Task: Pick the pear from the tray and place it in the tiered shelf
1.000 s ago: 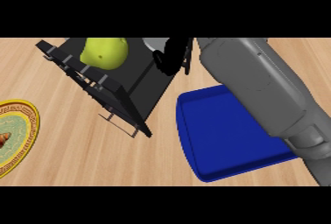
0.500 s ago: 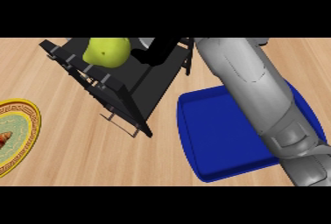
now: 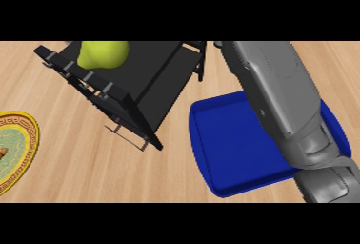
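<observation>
While the right forearm [image 3: 281, 100] stretches up across the right side of the view, the right hand at its far end lies beyond the top edge, so I cannot tell how its fingers stand or whether they hold anything. The pear [image 3: 103, 53] is on the top surface of the tiered shelf [image 3: 155, 81], near its far left corner, well to the left of the forearm with a bare stretch of black shelf between them. It is yellow-green, smooth and plump, with a shallow dip along its lower outline; its upper part is cut off by the edge of the view. The shelf stands askew on the wooden counter [image 3: 84, 176]. Just right of it lies the blue tray [image 3: 232, 147], partly under the forearm. A yellow-rimmed plate [image 3: 21, 124] shows at the left edge.
</observation>
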`<state>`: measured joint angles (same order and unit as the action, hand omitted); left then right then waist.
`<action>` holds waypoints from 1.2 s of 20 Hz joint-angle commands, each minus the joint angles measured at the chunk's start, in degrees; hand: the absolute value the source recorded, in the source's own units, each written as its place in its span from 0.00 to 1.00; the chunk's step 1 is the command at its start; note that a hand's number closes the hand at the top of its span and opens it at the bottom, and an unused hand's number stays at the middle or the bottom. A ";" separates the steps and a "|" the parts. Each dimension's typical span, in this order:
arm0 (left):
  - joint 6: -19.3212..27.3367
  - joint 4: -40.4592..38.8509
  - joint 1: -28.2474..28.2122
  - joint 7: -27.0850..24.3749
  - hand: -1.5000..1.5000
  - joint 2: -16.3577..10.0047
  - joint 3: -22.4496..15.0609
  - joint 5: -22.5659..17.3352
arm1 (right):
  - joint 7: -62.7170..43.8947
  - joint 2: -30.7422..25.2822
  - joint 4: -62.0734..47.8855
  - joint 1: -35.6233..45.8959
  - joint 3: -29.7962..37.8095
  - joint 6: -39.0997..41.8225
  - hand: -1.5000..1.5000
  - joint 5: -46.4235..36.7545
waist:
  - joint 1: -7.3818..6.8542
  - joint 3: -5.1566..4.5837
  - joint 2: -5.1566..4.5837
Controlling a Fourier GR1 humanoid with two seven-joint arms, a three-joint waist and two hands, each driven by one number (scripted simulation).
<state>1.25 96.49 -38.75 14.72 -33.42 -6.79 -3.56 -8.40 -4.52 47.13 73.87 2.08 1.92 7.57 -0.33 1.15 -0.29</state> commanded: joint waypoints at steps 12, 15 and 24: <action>-0.61 9.55 11.21 -7.60 0.50 7.23 -1.23 -2.27 | 3.33 -13.03 -10.03 -3.38 8.22 1.41 0.00 1.26 | 2.66 -1.35 -1.98; -0.72 9.57 11.40 -7.55 0.50 7.44 -0.66 -2.26 | 5.21 -15.41 -10.87 -3.97 8.32 4.12 0.00 0.99 | 2.94 -1.35 -1.84; -1.86 8.97 11.94 -7.78 0.50 7.85 0.69 -2.33 | 9.85 -20.65 -14.41 -4.71 8.12 11.82 0.00 0.18 | 2.19 -1.40 -2.18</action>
